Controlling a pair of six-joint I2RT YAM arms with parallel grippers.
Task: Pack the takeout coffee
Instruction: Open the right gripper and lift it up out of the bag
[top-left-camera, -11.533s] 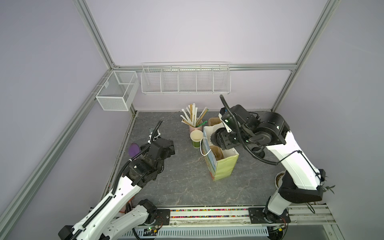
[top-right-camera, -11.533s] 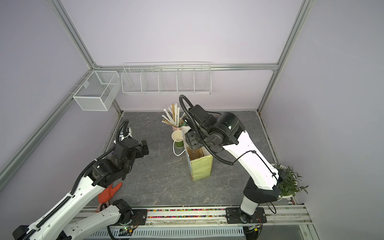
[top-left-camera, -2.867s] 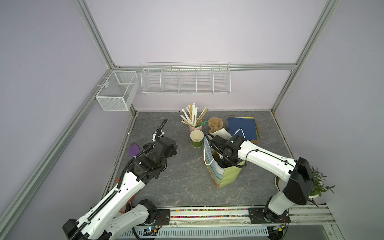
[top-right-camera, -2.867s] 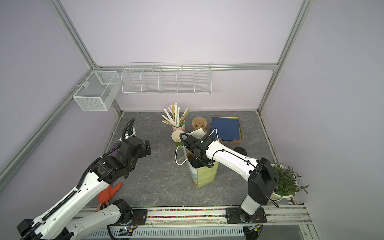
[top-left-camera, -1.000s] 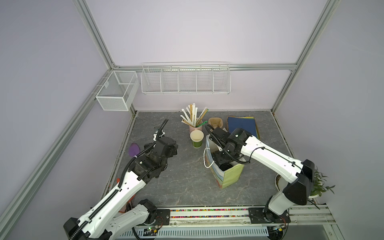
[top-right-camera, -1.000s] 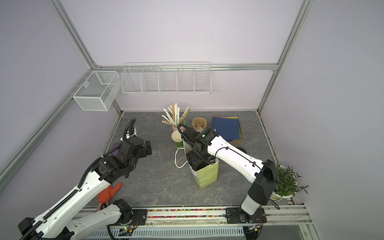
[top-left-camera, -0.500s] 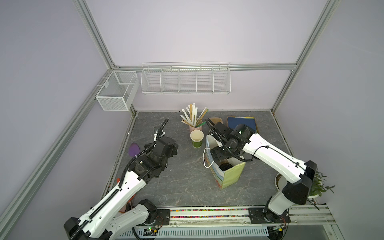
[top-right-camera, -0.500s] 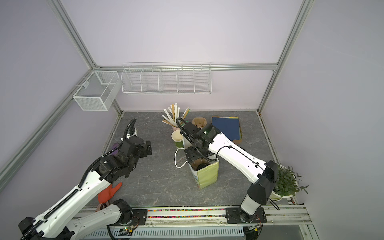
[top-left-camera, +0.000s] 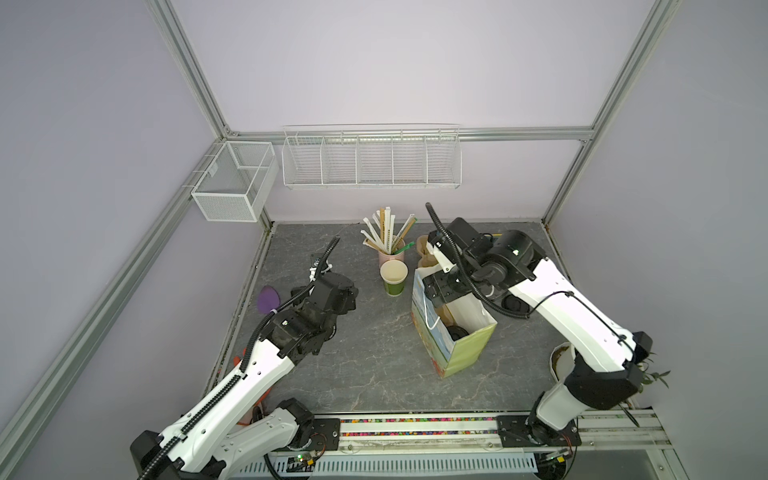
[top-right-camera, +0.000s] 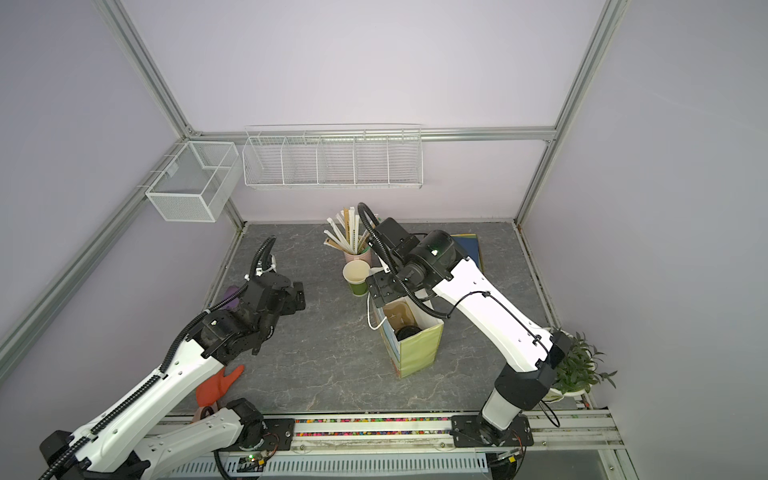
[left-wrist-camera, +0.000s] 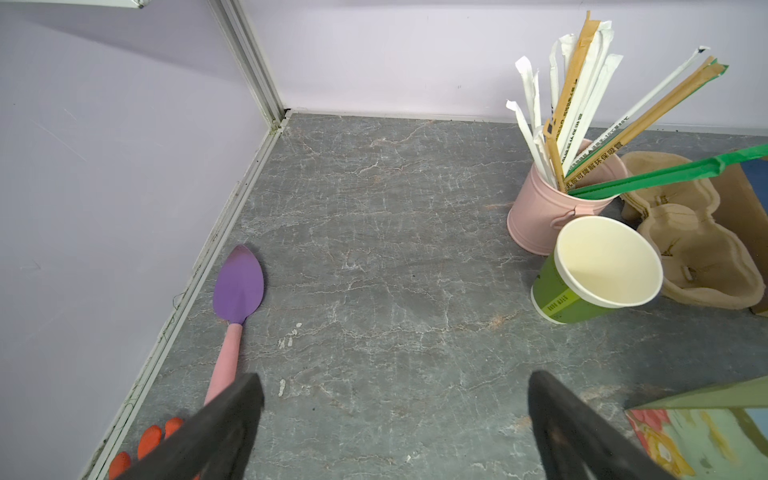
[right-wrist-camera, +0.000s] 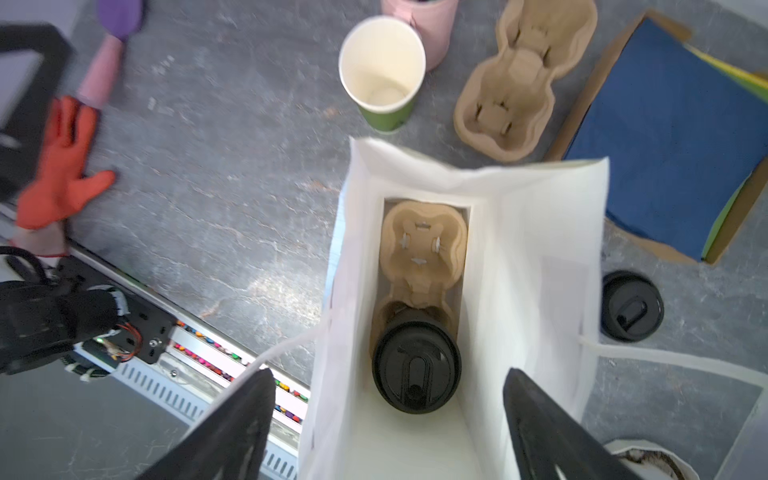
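Comparing with seconds ago, I see my right gripper (right-wrist-camera: 388, 376) risen out of the paper bag (right-wrist-camera: 519, 232), jaws apart, empty, takeout coffee (right-wrist-camera: 417, 368) seated inside in the carrier (right-wrist-camera: 422, 241); left gripper (left-wrist-camera: 395, 382) stays spread.

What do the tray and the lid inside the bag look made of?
The tray looks like moulded paper pulp: matte tan, soft rounded edges. The lid is probably plastic: smooth black, faint sheen, crisp moulded sip tab.
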